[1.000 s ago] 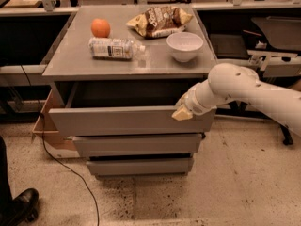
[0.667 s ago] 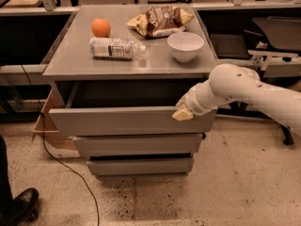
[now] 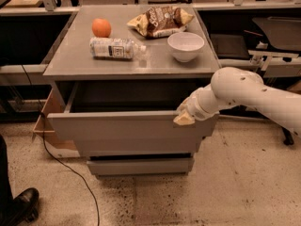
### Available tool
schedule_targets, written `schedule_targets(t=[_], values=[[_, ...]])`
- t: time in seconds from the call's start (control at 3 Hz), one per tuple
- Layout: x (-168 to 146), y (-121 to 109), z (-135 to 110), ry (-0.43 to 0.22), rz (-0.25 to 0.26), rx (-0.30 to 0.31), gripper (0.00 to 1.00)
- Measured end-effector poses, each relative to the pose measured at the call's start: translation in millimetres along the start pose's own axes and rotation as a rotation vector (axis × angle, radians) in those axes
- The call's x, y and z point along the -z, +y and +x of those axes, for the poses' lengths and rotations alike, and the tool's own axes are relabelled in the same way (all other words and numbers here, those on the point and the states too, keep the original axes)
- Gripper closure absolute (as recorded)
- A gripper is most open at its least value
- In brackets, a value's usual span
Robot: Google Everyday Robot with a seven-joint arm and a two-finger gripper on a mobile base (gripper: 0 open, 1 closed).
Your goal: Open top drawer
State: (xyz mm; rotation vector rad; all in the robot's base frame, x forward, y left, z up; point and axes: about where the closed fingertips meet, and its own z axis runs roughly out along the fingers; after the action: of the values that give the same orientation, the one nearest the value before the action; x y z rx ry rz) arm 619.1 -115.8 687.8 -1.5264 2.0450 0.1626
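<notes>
The top drawer [image 3: 127, 132] is a wide matte grey handleless front, pulled out from the grey cabinet so its deep dark interior [image 3: 127, 98] shows. My gripper [image 3: 184, 117] sits at the top edge of the drawer front, near its right end, at the end of my white arm [image 3: 244, 95] that comes in from the right. Below it are the middle drawer front [image 3: 136, 149] and the smallest drawer front [image 3: 141, 166], both closed or nearly so.
On the cabinet top [image 3: 70, 62] lie an orange [image 3: 101, 27], a plastic bottle on its side [image 3: 115, 47], a chip bag [image 3: 161, 20] and a white bowl [image 3: 186, 45]. A cardboard box [image 3: 47, 121] and a cable [image 3: 66, 166] are at the left. A shoe [image 3: 19, 206] is at bottom left.
</notes>
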Motion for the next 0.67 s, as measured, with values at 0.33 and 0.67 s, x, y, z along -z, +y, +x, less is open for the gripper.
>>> schedule_targets(t=[0.33,0.67], values=[[13,30,7,0.015,-0.030,0.010,0.29],[29,58,11,0.028,-0.052,0.028,0.06]])
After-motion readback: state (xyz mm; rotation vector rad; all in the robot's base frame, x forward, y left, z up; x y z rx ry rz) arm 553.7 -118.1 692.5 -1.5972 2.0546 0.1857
